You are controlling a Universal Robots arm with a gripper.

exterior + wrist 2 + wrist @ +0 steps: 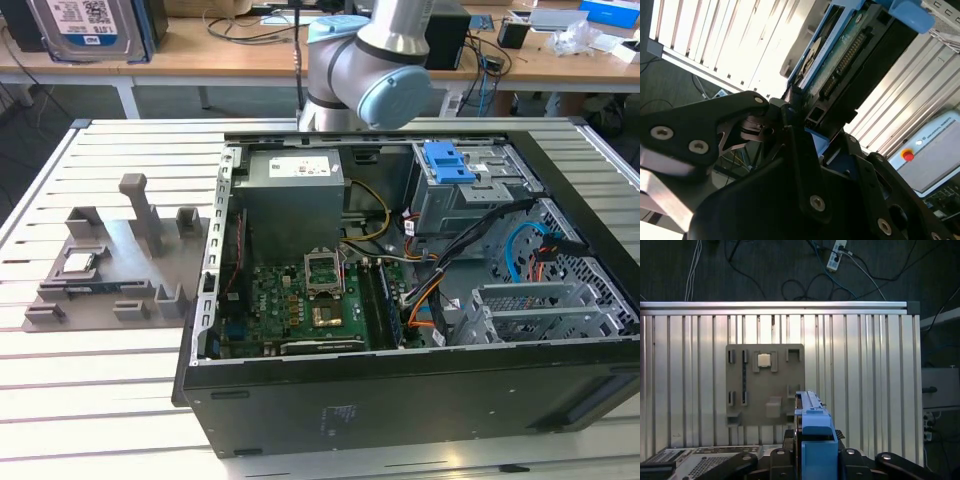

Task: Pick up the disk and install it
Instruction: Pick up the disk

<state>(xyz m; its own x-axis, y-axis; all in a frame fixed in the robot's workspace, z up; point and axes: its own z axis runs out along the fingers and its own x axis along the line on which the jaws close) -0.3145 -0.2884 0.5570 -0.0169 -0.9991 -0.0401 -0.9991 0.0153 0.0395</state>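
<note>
The arm (372,70) hangs high above the bench (865,365), its gripper (792,107) clamped on the disk (840,55), which it holds edge-on.

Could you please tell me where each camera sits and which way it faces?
Exterior view: off the arm, looking down into the open computer case on the table; the arm stands behind it.
First wrist view: on the wrist, facing straight down at table and grey tray; the gripper holds the disk.
Second wrist view: on the wrist, close along the gripper toward the disk's underside.
Shared: gripper and disk in both wrist views; the tray in exterior and first wrist views.
</note>
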